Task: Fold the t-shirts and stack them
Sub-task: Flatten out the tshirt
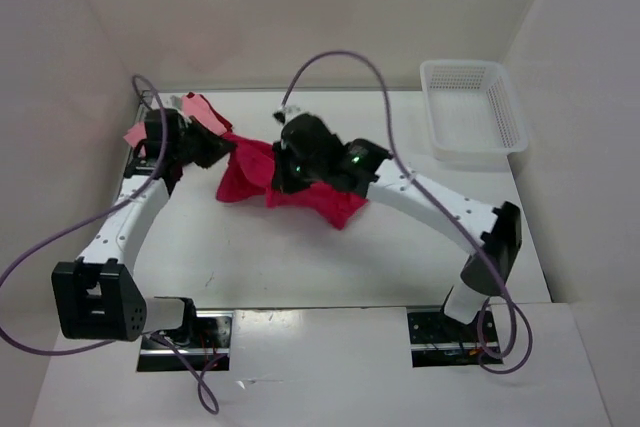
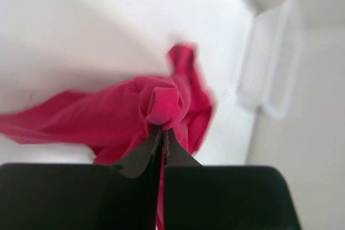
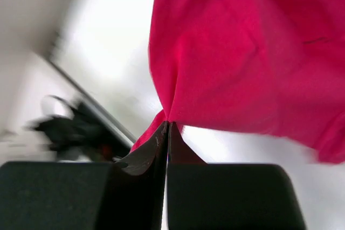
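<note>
A crimson-magenta t-shirt [image 1: 300, 192] hangs bunched between both grippers above the table's middle. My left gripper [image 1: 212, 147] is shut on a fold of it at its left end, seen pinched in the left wrist view [image 2: 163, 129]. My right gripper [image 1: 290, 169] is shut on the cloth's upper edge; the right wrist view shows the cloth [image 3: 242, 57] spreading from the closed tips [image 3: 168, 124]. A light pink shirt [image 1: 133, 134] and a darker red one [image 1: 205, 110] show as scraps behind the left gripper at the back left, mostly hidden.
A white mesh basket [image 1: 472, 112] stands at the back right and shows blurred in the left wrist view [image 2: 272, 68]. White walls enclose the table on three sides. Purple cables loop over both arms.
</note>
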`<state>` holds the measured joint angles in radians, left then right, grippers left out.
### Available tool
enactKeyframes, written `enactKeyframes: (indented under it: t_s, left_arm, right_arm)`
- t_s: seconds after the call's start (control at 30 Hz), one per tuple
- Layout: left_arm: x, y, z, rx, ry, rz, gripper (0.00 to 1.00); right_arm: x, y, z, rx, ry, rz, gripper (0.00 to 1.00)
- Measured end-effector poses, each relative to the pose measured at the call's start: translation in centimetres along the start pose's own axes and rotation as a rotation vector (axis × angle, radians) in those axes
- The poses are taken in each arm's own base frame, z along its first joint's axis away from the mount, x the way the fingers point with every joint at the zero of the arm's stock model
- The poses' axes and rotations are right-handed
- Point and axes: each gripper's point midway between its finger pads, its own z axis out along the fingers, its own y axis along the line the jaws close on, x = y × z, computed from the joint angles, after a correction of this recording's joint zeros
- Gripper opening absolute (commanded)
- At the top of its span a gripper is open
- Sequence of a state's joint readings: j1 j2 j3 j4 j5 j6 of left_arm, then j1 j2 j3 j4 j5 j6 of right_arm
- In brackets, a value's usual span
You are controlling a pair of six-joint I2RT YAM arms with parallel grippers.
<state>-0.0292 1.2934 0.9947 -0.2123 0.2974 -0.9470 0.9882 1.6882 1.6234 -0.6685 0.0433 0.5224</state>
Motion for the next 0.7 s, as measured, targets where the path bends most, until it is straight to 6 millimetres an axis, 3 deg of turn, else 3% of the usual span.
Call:
enactKeyframes:
  t_s: [0.1,0.2,0.33,0.4,0.43,0.5,0.57,0.63,0.7]
  left_arm:
    - [-6.1,-3.9,-2.7,0.094,-0.121,0.002,0.01]
    - [-12.3,-8.3,-7.5,0.209,-0.249,0.011,0.03]
    - [-18.6,-15.1,-13.8,0.345,-0.422,0.084,0.04]
    - [-19.8,-18.3,-15.8,0.422,-0.456,0.126,0.05]
    - [-20.0,-19.8,-16.2,0.456,-0.461,0.145,0.05]
    - [-19.8,-22.1,-15.9,0.506,-0.445,0.174,0.05]
    - [-18.6,-24.6,-13.8,0.55,-0.394,0.197,0.05]
    - [-14.8,-27.1,-9.5,0.585,-0.277,0.216,0.05]
    - [-9.9,-28.2,-4.8,0.579,-0.149,0.216,0.05]
  right_arm:
    - [-8.1,3.9,-6.6,-0.158,-0.2,0.033,0.0]
    - [-13.1,8.1,-13.7,-0.343,-0.349,0.046,0.0]
    - [-15.0,11.0,-21.9,-0.54,-0.448,0.064,0.0]
    - [-15.5,10.4,-24.9,-0.589,-0.495,0.083,0.0]
    - [-15.6,9.0,-25.8,-0.589,-0.524,0.096,0.0]
    - [-15.0,5.3,-25.4,-0.547,-0.541,0.142,0.0]
    - [-13.1,0.7,-23.3,-0.459,-0.51,0.212,0.0]
    - [-10.6,-3.1,-19.4,-0.369,-0.433,0.28,0.0]
    - [-7.7,-5.0,-15.5,-0.309,-0.331,0.323,0.0]
